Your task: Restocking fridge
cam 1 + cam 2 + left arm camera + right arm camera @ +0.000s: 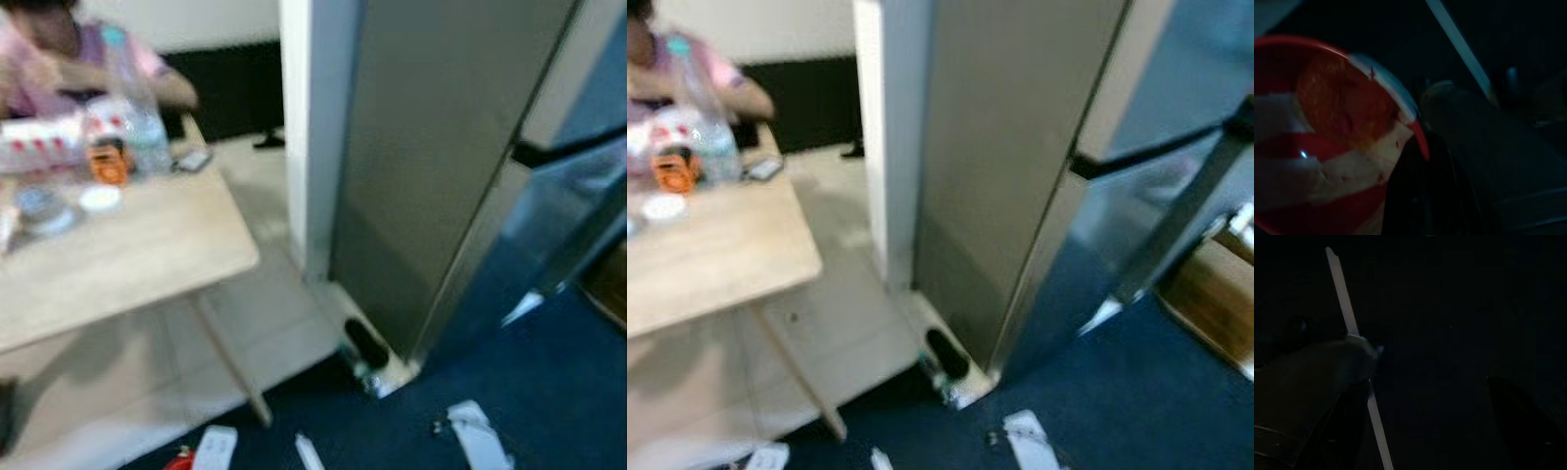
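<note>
Steel fridge (441, 166) corner stands beside wooden table (147, 255) edge.

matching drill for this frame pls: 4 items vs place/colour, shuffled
Items:
1. fridge
2. water bottle
3. carpet
4. left claw

Descriptions:
A. dark blue, underfoot
B. on the wooden table, near a seated person
C. tall, steel-grey, on the robot's right
D. holding a red and white package

Pairs: 1-C, 2-B, 3-A, 4-D
</note>
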`<state>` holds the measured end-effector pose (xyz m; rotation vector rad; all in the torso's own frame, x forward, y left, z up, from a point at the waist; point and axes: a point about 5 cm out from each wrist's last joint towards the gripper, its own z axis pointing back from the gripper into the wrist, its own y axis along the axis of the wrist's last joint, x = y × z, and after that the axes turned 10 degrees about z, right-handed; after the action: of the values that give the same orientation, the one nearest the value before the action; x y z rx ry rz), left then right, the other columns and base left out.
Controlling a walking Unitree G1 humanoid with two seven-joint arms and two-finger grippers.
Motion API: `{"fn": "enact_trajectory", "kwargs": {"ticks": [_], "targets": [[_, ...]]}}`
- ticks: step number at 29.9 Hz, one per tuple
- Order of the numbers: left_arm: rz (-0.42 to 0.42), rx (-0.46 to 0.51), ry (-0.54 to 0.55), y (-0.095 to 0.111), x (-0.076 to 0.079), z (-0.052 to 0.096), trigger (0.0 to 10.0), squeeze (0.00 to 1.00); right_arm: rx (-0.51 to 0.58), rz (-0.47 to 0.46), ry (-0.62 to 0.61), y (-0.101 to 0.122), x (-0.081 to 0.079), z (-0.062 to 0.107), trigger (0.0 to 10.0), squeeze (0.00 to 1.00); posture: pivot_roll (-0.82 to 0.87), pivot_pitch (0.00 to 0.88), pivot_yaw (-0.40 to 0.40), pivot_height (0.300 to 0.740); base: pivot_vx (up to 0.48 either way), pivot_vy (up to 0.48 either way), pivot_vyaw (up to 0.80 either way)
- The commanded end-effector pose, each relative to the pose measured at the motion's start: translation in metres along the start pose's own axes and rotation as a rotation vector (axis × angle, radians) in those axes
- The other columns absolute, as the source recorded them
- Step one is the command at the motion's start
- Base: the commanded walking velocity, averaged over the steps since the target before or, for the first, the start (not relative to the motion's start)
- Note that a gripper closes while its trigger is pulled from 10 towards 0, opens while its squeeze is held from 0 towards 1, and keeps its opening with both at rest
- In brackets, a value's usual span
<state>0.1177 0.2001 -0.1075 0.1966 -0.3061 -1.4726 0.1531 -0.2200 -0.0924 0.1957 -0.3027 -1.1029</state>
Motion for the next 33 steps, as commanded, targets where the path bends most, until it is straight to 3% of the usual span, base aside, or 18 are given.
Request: {"fn": "enact_trajectory", "kwargs": {"ticks": [1, 17, 24, 33], "targets": [[-0.010, -0.086, 0.004, -0.023, 0.000, 0.001, 10.0, 0.00, 0.005, -0.007, -0.012, 0.000, 0.001, 0.000, 10.0, 0.00, -0.01, 0.000, 0.005, 0.740, 0.000, -0.465, 0.00], [-0.003, -0.082, 0.003, -0.022, -0.001, 0.001, 10.0, 0.00, 0.005, -0.005, -0.010, 0.000, -0.006, -0.001, 10.0, 0.00, -0.03, 0.000, 0.006, 0.740, 0.000, -0.443, 0.00], [-0.003, -0.083, -0.001, -0.022, -0.001, 0.001, 10.0, 0.00, 0.004, -0.010, -0.026, -0.002, 0.005, 0.001, 10.0, 0.00, -0.03, 0.000, 0.010, 0.740, 0.000, 0.000, 0.00], [-0.003, -0.085, -0.001, -0.022, -0.002, 0.001, 10.0, 0.00, -0.008, -0.010, -0.021, -0.010, 0.000, 0.001, 10.0, 0.00, -0.04, 0.000, 0.014, 0.740, 0.000, 0.000, 0.00]]}}
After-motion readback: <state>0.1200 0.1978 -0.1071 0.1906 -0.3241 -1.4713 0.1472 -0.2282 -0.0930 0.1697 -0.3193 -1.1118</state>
